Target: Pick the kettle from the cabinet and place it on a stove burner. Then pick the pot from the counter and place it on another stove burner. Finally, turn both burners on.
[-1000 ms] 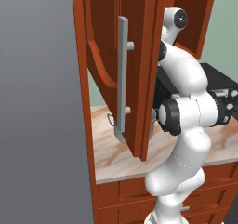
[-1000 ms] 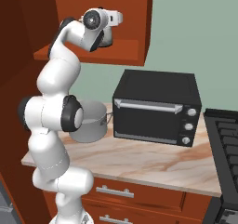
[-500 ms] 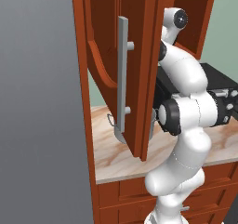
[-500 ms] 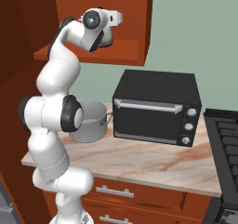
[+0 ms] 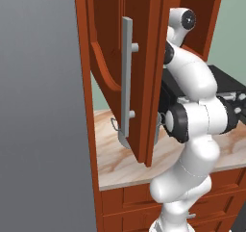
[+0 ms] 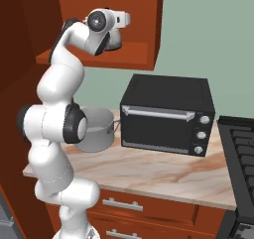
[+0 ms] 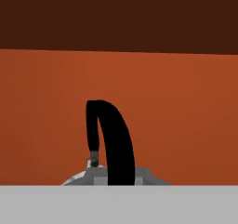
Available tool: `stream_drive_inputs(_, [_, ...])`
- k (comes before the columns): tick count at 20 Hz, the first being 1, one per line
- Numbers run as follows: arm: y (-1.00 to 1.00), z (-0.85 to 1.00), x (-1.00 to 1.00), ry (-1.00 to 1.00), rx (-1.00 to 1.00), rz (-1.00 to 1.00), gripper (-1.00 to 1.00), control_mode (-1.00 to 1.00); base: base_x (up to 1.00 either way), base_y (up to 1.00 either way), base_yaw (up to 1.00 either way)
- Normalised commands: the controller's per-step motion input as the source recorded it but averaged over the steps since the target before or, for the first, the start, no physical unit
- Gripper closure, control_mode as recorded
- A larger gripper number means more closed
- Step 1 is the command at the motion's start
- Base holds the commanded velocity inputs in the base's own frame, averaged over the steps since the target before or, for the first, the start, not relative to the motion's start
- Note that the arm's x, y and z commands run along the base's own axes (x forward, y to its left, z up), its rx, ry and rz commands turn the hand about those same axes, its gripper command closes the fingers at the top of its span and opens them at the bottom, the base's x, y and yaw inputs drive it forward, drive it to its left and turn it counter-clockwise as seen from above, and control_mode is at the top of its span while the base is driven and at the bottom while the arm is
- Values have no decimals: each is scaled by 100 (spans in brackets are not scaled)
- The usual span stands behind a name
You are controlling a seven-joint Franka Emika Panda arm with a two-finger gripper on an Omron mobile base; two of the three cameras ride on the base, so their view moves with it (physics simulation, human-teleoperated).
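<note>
The cabinet (image 6: 130, 53) stands open, its door (image 5: 144, 82) swung out towards me. On its shelf sits the kettle (image 6: 115, 39), mostly hidden behind my hand. My gripper (image 6: 117, 30) reaches into the cabinet just above it. In the hand view the kettle's black arched handle (image 7: 114, 141) rises from the lid area (image 7: 97, 174) straight in front of the hand, not yet held between the jaws; the fingertips themselves are hidden. The grey pot (image 6: 96, 129) stands on the counter (image 6: 163, 171) behind my arm. A corner of the stove (image 6: 243, 149) with its black grates is at the right.
A black toaster oven (image 6: 168, 114) stands on the counter between the pot and the stove. The open door with its long grey bar handle (image 5: 127, 77) hangs over the counter's left end (image 5: 115, 163). A grey wall (image 5: 43, 110) bounds the left side. Drawers (image 6: 149, 208) run below.
</note>
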Motion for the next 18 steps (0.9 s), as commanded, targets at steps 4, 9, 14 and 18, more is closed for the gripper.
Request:
stream_drive_inputs(4, [0, 7, -27, 0, 0, 0, 100, -100, 0, 0, 0])
stream_drive_inputs(9, [0, 2, -32, 0, 0, 0, 100, -100, 0, 0, 0])
stream_drive_inputs(14, [0, 0, -34, 0, 0, 0, 100, -100, 0, 0, 0])
stream_drive_inputs(18, [0, 2, -32, 0, 0, 0, 100, -100, 0, 0, 0])
